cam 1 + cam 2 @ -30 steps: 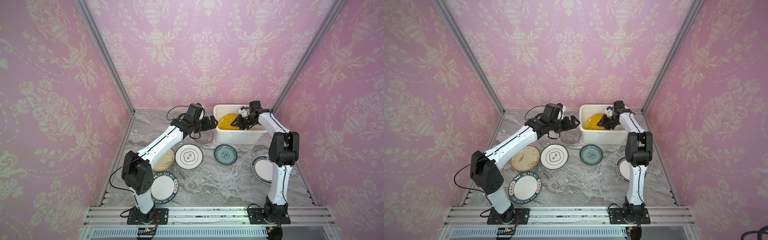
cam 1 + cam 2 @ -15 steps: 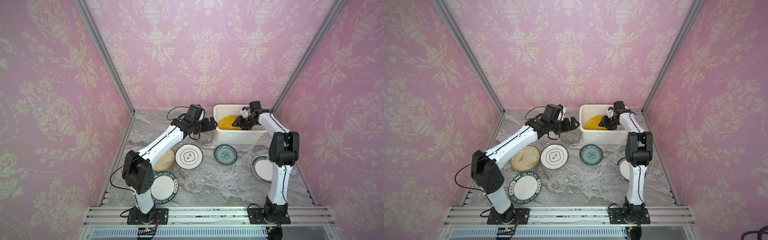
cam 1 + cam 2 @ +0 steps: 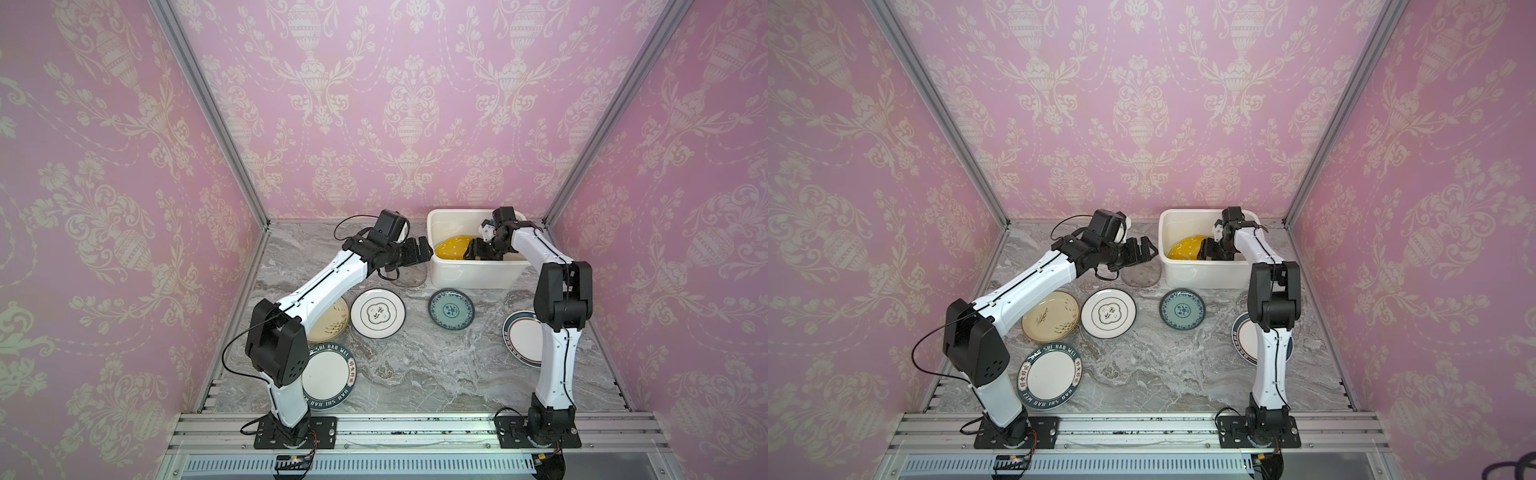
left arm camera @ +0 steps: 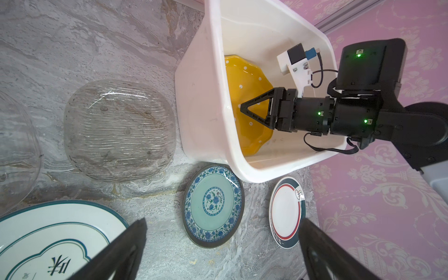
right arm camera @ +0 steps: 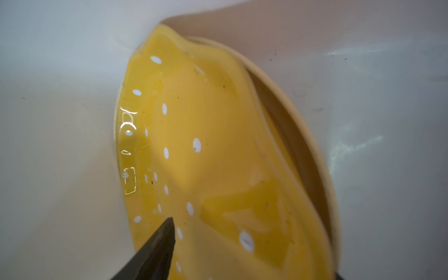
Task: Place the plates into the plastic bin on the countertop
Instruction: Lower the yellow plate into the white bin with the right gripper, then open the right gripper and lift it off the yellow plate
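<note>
The white plastic bin (image 3: 473, 276) (image 3: 1200, 274) stands at the back right of the countertop (image 3: 415, 365). A scalloped yellow dotted plate (image 3: 453, 247) (image 4: 244, 80) (image 5: 218, 145) leans inside it on a pale plate's rim (image 5: 303, 135). My right gripper (image 3: 478, 251) (image 4: 242, 109) (image 5: 254, 247) reaches into the bin, open, with one finger (image 5: 160, 244) over the yellow plate's edge. My left gripper (image 3: 422, 251) (image 4: 223, 220) hangs open and empty beside the bin's left wall, above a clear glass plate (image 3: 409, 278) (image 4: 118, 131).
On the countertop lie a teal plate (image 3: 451, 309), a white plate with a green outline (image 3: 377, 313), a cream plate (image 3: 1050, 316), a lettered dark-rimmed plate (image 3: 328, 376) and a red-and-dark-rimmed plate (image 3: 521, 338). Another clear glass plate (image 4: 17, 145) lies nearby. Pink walls close in three sides.
The right gripper's jaws have spread and the yellow plate has sunk lower into the bin. The left arm has hardly moved.
</note>
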{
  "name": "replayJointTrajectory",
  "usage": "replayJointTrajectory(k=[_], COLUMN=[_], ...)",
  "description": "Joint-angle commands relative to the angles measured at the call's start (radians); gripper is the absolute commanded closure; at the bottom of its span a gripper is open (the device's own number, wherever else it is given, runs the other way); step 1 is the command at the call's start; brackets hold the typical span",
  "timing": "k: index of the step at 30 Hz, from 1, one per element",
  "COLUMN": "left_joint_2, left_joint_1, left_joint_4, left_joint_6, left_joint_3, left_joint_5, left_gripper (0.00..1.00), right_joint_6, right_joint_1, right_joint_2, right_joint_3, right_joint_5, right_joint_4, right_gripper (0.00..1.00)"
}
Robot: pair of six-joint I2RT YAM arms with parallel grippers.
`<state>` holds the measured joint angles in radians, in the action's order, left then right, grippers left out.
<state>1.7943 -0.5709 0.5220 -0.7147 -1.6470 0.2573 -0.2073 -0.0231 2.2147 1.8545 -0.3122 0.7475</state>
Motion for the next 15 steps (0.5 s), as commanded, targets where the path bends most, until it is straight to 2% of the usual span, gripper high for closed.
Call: replayJointTrajectory(k=[1, 8, 15], left_joint_2=[0.020, 0.016, 0.021], left_joint_1=[0.008, 0.009, 0.009], left_joint_4=[0.036, 0.070, 0.117], left_joint_6=[0.026, 0.038, 0.055], left_joint_3=[-0.042, -0.057, -0.083], left_joint_5=[0.020, 0.010, 0.002], left_gripper=[0.01, 0.01, 0.01], right_joint_6=[0.029, 0.038, 0.050], right_joint_1=[-0.017, -0.027, -0.051], right_joint_2=[0.018, 0.036, 0.046], right_joint_3=[-0.001, -0.006, 0.009], right_joint_5=[0.048, 0.107, 0.249], right_joint_4=[0.033, 0.045, 0.079], right_gripper=[0.29, 0.17, 0.06])
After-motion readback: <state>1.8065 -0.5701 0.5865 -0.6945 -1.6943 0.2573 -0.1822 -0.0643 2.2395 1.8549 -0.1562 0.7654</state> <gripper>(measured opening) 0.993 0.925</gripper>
